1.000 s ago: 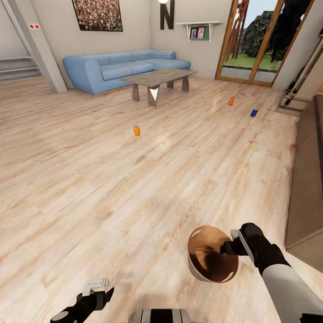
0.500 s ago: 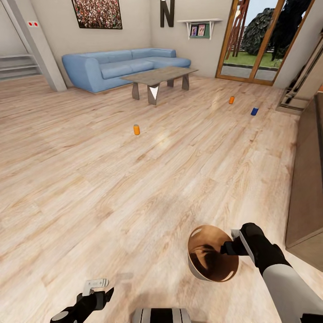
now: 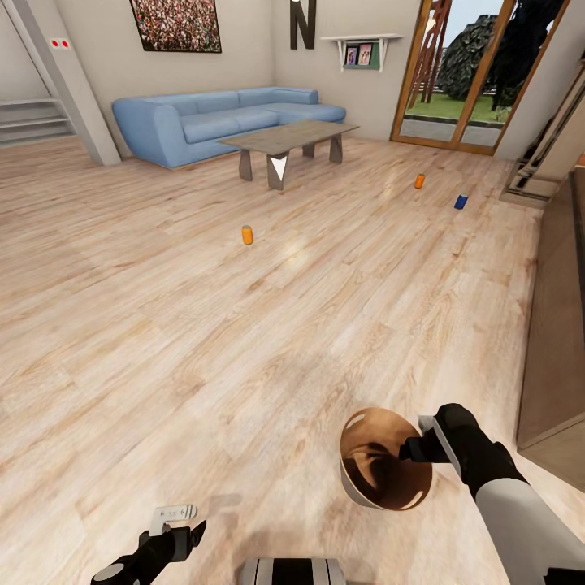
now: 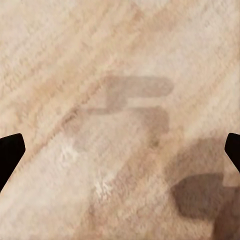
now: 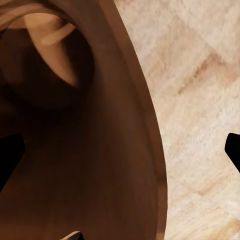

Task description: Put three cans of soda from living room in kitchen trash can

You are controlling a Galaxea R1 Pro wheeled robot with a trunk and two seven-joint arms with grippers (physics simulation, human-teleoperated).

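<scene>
Bin (image 3: pixel 382 459) clamped at rim by right gripper (image 3: pixel 414 447), left gripper (image 3: pixel 175 524) apart, empty. View stopped shifting (base halted?). Three cans (image 3: pixel 248 236) well ahead on floor (image 3: pixel 162 341).

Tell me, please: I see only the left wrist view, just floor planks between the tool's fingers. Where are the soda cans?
Observer: All three are on the floor ahead: the near orange can toward the left, the far orange can and the blue can toward the right.
Operator: And the trash can?
Observer: The trash can hangs tilted, with the right tool at its rim.
Operator: Is anything inside it?
Observer: No can is in the brown interior that faces the head camera.
</scene>
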